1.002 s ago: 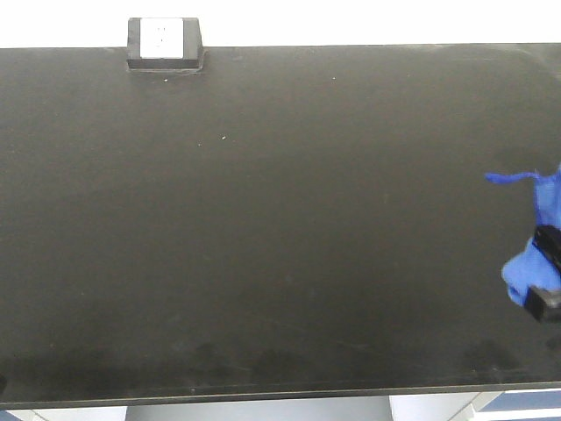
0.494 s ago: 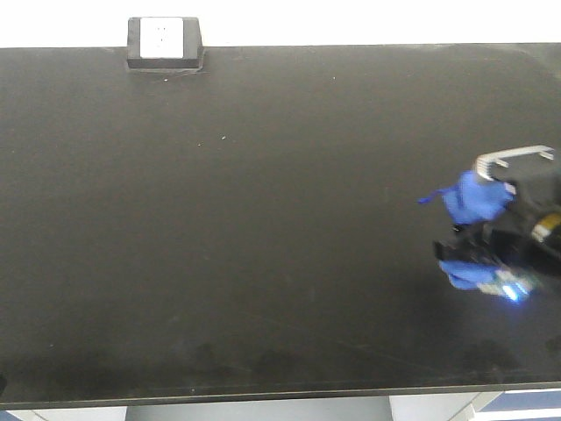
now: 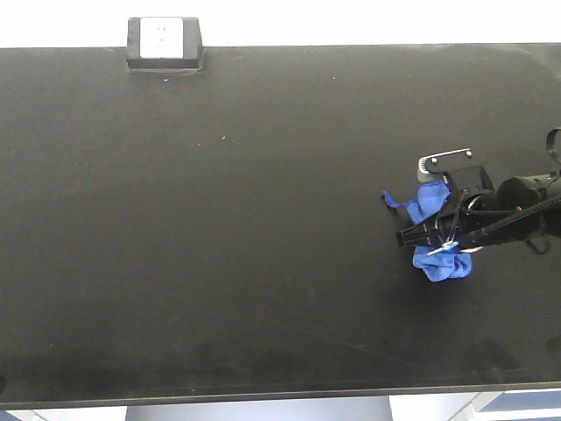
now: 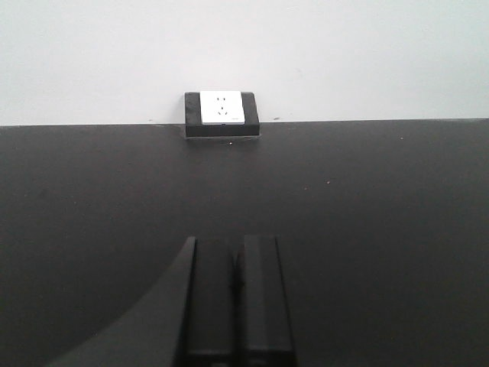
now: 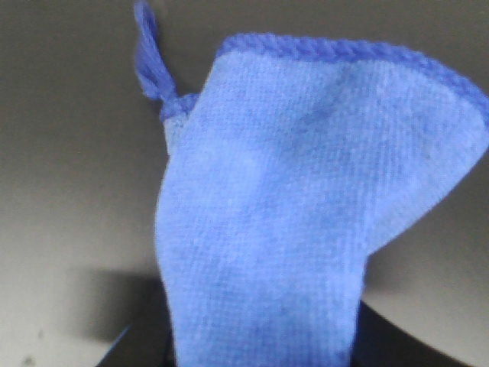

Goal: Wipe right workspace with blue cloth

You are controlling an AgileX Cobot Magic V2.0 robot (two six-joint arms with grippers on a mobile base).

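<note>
Gripping one bunchy royal-blue microfibre cloth (image 3: 431,203), the right hand (image 3: 436,237) held it over the right part of the matte black table (image 3: 228,228); the left hand (image 4: 235,306) hung closed, empty. One white-faced black box (image 3: 164,42) stood at the far edge.

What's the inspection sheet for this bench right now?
Surface: black benchtop, matte, faint smears near the front edge.
Job's things: blue cloth, bunched, on the right side; contact with the bench unclear.
Clutter: nothing seen.
Grippers: right pincer shut on the cloth; left pincer shut, empty, above the bench.
Cables: thin dark loop by the right arm, likely a cable.
Surroundings: socket box at the back edge, white wall behind.
</note>
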